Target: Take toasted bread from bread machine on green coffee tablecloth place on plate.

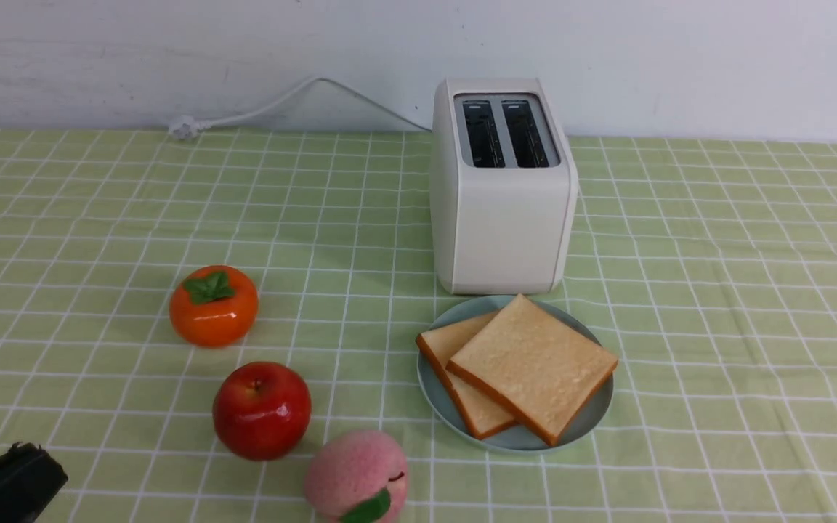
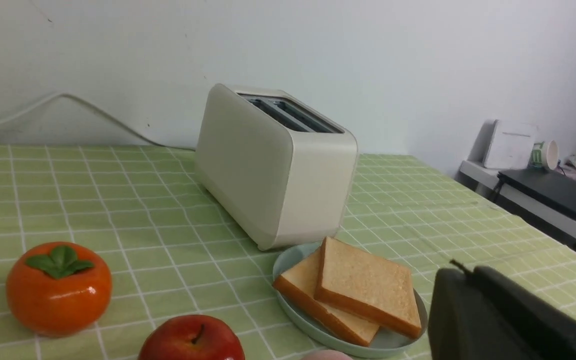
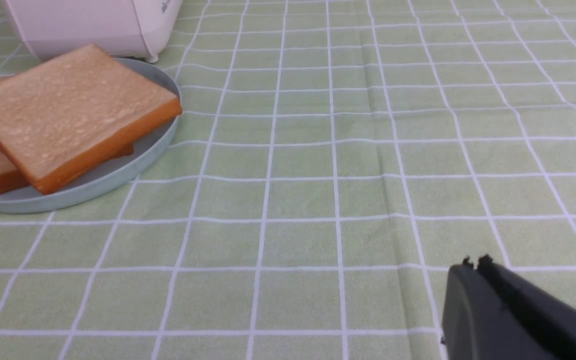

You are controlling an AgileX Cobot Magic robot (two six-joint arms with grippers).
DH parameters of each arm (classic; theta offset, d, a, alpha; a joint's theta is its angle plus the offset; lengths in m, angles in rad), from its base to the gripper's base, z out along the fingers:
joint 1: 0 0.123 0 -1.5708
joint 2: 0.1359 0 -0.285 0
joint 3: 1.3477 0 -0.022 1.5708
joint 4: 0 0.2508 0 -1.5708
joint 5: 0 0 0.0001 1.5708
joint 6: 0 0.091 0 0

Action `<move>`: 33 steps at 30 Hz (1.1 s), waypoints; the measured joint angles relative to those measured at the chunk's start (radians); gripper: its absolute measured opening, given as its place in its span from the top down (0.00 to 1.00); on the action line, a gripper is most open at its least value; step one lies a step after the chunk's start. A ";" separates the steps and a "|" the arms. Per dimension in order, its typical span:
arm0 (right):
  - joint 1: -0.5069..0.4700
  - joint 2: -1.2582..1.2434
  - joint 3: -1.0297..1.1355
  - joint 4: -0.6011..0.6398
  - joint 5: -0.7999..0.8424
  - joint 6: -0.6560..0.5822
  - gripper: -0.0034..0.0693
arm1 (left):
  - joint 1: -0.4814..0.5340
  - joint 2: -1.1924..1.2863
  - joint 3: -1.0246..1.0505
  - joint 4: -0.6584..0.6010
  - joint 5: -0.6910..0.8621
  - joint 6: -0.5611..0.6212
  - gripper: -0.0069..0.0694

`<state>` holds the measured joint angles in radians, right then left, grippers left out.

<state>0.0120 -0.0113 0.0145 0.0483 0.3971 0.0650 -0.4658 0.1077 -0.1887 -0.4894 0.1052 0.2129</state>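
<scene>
Two slices of toasted bread lie overlapped on the pale blue-green plate [image 1: 596, 415]: the upper slice [image 1: 533, 366] rests partly on the lower slice [image 1: 462, 378]. The white bread machine [image 1: 502, 218] stands just behind the plate on the green coffee tablecloth [image 1: 716, 290], both its slots dark and empty. My left gripper [image 1: 41, 465] sits shut at the near left corner, holding nothing. In the left wrist view its black fingers [image 2: 468, 280] are pressed together beside the plate [image 2: 288, 300]. My right gripper [image 3: 473, 265] is shut and empty over bare cloth, well away from the plate [image 3: 138, 155].
An orange persimmon [image 1: 213, 305], a red apple [image 1: 261, 410] and a pink peach [image 1: 357, 476] lie left of the plate. The toaster's white cord and plug [image 1: 184, 128] run along the back wall. A side desk with a laptop [image 2: 558, 192] stands past the table's right edge.
</scene>
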 joint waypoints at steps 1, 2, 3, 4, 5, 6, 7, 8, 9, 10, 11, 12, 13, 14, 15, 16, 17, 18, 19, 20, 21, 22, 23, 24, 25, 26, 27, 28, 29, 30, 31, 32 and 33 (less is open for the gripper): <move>0.000 0.000 0.000 0.000 0.000 0.000 0.96 | 0.015 -0.001 0.021 0.000 -0.036 -0.007 0.91; 0.000 0.000 0.000 0.000 0.000 0.000 0.96 | 0.040 -0.005 0.035 0.003 -0.057 -0.023 0.91; 0.000 0.000 0.000 0.000 0.000 0.000 0.96 | 0.046 -0.006 0.042 0.006 -0.065 -0.025 0.91; 0.000 0.000 0.000 0.000 0.000 0.000 0.96 | 0.115 -0.023 0.074 0.033 -0.088 -0.065 0.93; 0.000 0.000 0.000 0.001 0.000 0.000 0.96 | 0.142 -0.031 0.091 0.054 -0.093 -0.080 0.93; 0.000 0.000 0.000 0.002 0.000 0.000 0.95 | 0.189 -0.047 0.115 0.087 -0.093 -0.110 0.93; 0.000 0.000 0.000 0.002 0.000 0.000 0.95 | 0.208 -0.054 0.126 0.102 -0.093 -0.124 0.93; 0.000 0.000 0.000 0.002 0.000 0.000 0.95 | 0.274 -0.082 0.165 0.158 -0.091 -0.176 0.93; 0.000 0.000 0.000 0.002 0.000 0.000 0.95 | 0.317 -0.103 0.189 0.200 -0.082 -0.219 0.93; 0.000 0.000 0.000 0.002 0.000 0.000 0.95 | 0.347 -0.109 0.202 0.230 -0.066 -0.255 0.93; 0.000 0.000 0.000 0.002 0.000 0.000 0.95 | 0.385 -0.115 0.210 0.269 -0.033 -0.307 0.93; 0.000 0.000 0.000 0.002 0.000 0.000 0.95 | 0.410 -0.118 0.213 0.307 0.008 -0.342 0.93; 0.000 0.000 0.000 0.002 0.000 0.000 0.95 | 0.424 -0.118 0.215 0.338 0.054 -0.365 0.93; 0.000 0.000 0.000 0.002 0.000 0.000 0.95 | 0.434 -0.118 0.216 0.364 0.108 -0.391 0.93; 0.000 0.000 0.000 0.002 0.000 0.000 0.95 | 0.435 -0.118 0.216 0.368 0.119 -0.396 0.93; 0.000 0.000 0.000 0.002 0.000 0.000 0.95 | 0.439 -0.118 0.217 0.391 0.194 -0.426 0.93; 0.000 0.000 0.000 0.002 0.000 0.000 0.95 | 0.440 -0.118 0.218 0.398 0.237 -0.443 0.93; -0.001 0.000 0.000 0.002 0.000 0.000 0.95 | 0.441 -0.118 0.218 0.400 0.271 -0.464 0.93; -0.001 0.000 0.000 0.002 0.000 0.000 0.95 | 0.441 -0.118 0.218 0.401 0.274 -0.481 0.93; -0.001 0.000 0.000 0.002 0.000 0.000 0.95 | 0.441 -0.118 0.218 0.401 0.275 -0.500 0.93; -0.001 0.000 0.000 0.002 0.000 0.000 0.95 | 0.441 -0.118 0.218 0.401 0.275 -0.519 0.93; -0.001 0.000 0.000 0.002 0.000 0.000 0.95 | 0.441 -0.118 0.218 0.401 0.275 -0.533 0.93; -0.001 0.000 0.000 0.002 0.000 0.000 0.95 | 0.441 -0.118 0.218 0.401 0.275 -0.540 0.93; -0.001 0.000 0.000 0.002 0.000 0.000 0.94 | 0.441 -0.118 0.218 0.401 0.275 -0.545 0.93; -0.001 0.000 0.000 0.002 0.000 0.000 0.94 | 0.441 -0.118 0.218 0.401 0.275 -0.546 0.93; -0.001 0.000 0.000 0.002 0.000 0.000 0.94 | 0.441 -0.118 0.218 0.401 0.275 -0.550 0.93; -0.001 0.000 0.000 0.002 0.000 0.000 0.94 | 0.441 -0.118 0.218 0.401 0.275 -0.553 0.93; -0.001 0.000 0.000 0.002 0.000 0.000 0.94 | 0.441 -0.118 0.218 0.401 0.275 -0.554 0.93; -0.001 0.000 0.000 0.002 0.000 0.000 0.94 | 0.441 -0.118 0.218 0.401 0.275 -0.556 0.93; -0.001 0.000 0.000 0.002 0.000 0.000 0.93 | 0.441 -0.118 0.218 0.401 0.275 -0.556 0.93; -0.001 0.000 0.000 0.002 0.000 0.000 0.93 | 0.441 -0.118 0.218 0.401 0.275 -0.556 0.93; -0.001 0.000 0.000 0.002 0.000 0.000 0.93 | 0.441 -0.118 0.218 0.401 0.275 -0.556 0.93; -0.001 0.000 0.000 0.002 0.000 0.000 0.93 | 0.441 -0.118 0.218 0.401 0.275 -0.556 0.93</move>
<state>0.0112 -0.0113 0.0145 0.0502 0.3971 0.0650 -0.0245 -0.0102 0.0295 -0.0888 0.3804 -0.3435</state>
